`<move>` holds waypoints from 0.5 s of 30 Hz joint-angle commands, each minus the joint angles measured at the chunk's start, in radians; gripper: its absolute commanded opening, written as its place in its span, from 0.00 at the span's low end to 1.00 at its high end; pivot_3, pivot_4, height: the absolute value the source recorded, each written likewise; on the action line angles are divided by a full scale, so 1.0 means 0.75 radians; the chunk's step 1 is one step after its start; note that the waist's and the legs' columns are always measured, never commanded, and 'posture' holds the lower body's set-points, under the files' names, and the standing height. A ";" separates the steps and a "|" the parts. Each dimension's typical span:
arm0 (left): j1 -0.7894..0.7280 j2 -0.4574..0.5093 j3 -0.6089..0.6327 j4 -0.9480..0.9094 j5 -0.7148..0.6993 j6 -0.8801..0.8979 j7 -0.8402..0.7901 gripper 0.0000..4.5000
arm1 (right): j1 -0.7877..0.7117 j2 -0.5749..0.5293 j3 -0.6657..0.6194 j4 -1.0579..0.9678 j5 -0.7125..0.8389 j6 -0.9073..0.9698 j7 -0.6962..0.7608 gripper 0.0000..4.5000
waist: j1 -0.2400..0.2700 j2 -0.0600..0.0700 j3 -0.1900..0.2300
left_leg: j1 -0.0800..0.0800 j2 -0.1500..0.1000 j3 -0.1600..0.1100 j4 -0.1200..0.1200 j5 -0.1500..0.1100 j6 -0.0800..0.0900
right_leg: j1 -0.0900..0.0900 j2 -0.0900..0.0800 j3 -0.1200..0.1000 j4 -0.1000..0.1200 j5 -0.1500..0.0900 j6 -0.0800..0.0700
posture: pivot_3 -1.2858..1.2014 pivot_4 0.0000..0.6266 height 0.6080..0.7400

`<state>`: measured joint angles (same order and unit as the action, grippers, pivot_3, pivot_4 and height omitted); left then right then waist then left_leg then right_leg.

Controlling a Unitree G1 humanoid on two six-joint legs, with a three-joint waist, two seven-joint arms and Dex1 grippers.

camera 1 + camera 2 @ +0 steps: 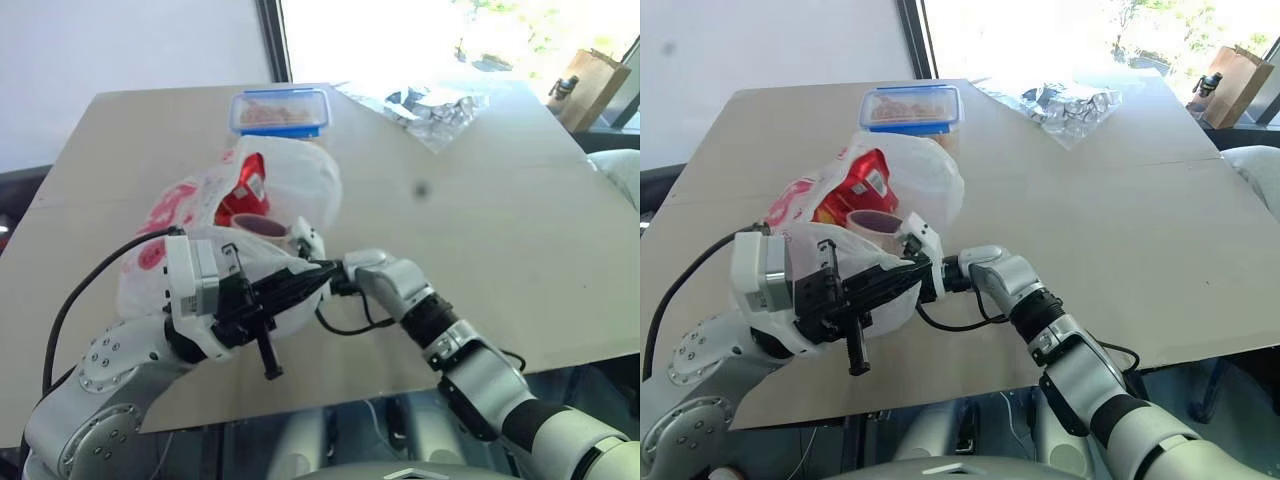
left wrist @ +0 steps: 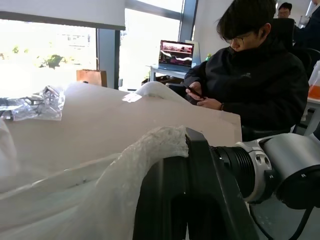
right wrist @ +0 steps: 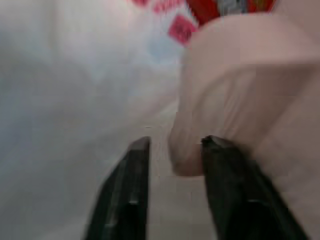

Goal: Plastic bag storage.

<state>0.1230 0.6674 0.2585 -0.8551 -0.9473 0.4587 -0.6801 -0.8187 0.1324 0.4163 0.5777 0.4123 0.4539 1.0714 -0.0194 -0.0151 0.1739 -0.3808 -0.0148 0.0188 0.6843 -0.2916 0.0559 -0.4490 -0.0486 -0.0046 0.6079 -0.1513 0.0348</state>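
Your left gripper is clamped on a bunched edge of the large thin translucent white plastic bag with red print, which lies puffed up on the pale table just beyond it. Your right gripper, fingers slightly parted and holding nothing, is pushed into the bag's folds beside the left. Judging by the red packet already inside the bag, storage is under way.

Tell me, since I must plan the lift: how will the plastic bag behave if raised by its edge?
Probably floppy: the plastic bag is thin, crumpled film draping over the left gripper. It likely sags unevenly, since a red packet sits inside. The film looks slippery.
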 commanded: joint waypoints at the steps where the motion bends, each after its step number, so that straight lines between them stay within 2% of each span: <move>1: 0.011 -0.018 0.001 -0.032 0.019 -0.049 0.011 0.00 | -0.067 0.125 -0.031 -0.095 -0.010 -0.035 -0.031 0.76 | 0.001 0.000 0.000 | 0.000 0.000 0.000 0.000 0.000 0.000 | 0.000 0.000 0.000 0.000 0.000 0.000 | 0.52 0.24 1.00; 2: 0.014 -0.030 -0.001 -0.020 0.033 -0.060 0.010 0.00 | -0.051 0.092 -0.056 -0.154 0.001 -0.019 -0.052 0.89 | 0.002 0.000 0.000 | 0.000 0.000 0.000 0.000 0.000 0.000 | 0.000 0.000 0.000 0.000 0.000 0.000 | 0.52 0.24 1.00; 3: 0.015 -0.041 -0.002 -0.008 0.041 -0.069 0.013 0.00 | -0.030 0.055 -0.080 -0.225 0.015 -0.002 -0.067 0.98 | 0.002 0.000 0.000 | 0.000 0.000 0.000 0.000 0.000 0.000 | 0.000 0.000 0.000 0.000 0.000 0.000 | 0.52 0.24 1.00; 10: 0.022 -0.072 -0.042 0.037 0.085 -0.108 -0.008 0.00 | 0.103 -0.165 -0.196 -0.677 0.008 0.098 -0.210 0.98 | 0.009 0.000 0.000 | -0.001 -0.001 -0.002 0.000 0.000 0.000 | 0.000 -0.002 -0.002 -0.001 0.000 0.000 | 0.52 0.24 1.00; 15: 0.019 -0.075 -0.055 0.068 0.095 -0.121 -0.036 0.00 | 0.043 -0.245 -0.297 -0.750 -0.103 0.071 -0.445 0.98 | 0.002 0.000 0.000 | 0.000 0.000 -0.001 0.000 0.000 -0.001 | 0.000 0.000 -0.001 0.000 0.000 0.000 | 0.52 0.24 1.00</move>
<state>0.1389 0.6158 0.2216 -0.7938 -0.8818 0.3894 -0.6959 -0.7438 -0.0505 0.2159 0.0586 0.3558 0.5218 0.7912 -0.0183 -0.0151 0.1739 -0.3811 -0.0143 0.0184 0.6843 -0.2911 0.0550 -0.4494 -0.0481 -0.0053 0.6080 -0.1516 0.0345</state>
